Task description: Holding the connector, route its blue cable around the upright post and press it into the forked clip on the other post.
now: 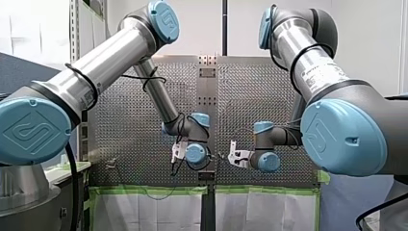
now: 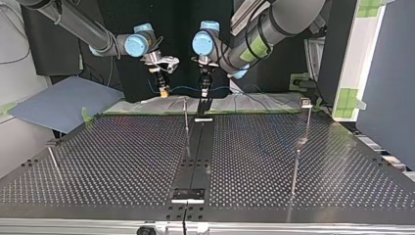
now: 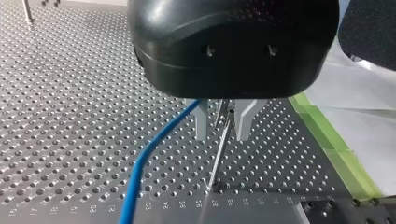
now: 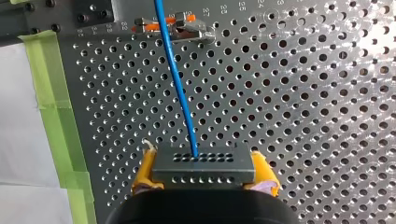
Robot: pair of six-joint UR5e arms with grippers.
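- My right pincer (image 2: 164,90) hangs over the far edge of the counter (image 2: 122,156), at the top view's left of centre.
- In the right wrist view its yellow pads (image 4: 144,172) are closed on either end of the connector (image 4: 203,164), a dark block with two rows of small holes, held level above the perforated surface.
- The blue cable (image 4: 180,88) leaves the connector's upper row of holes and runs straight ahead of the pincer. It crosses an orange and metal fitting (image 4: 187,30) by the numbered row of holes; whether they touch cannot be told.
- My left pincer (image 3: 223,137) hangs just beside the right one in the top view, at about the same height.
- Its metal fingers (image 3: 201,121) stand a little apart and clamp nothing visible. A thin upright post (image 3: 218,149), planted in the counter ahead, shows through the gap.
- In the left wrist view the cable emerges at the root of one finger, on its outer side, and curves down clear of the post.
- In the top view the cable spans the short gap between the two pincers, above the counter's far edge.
- A taller post with a small block head (image 2: 307,120) stands well apart, at the top view's right.
- Green tape (image 4: 51,102) borders the counter edge beside the right pincer.
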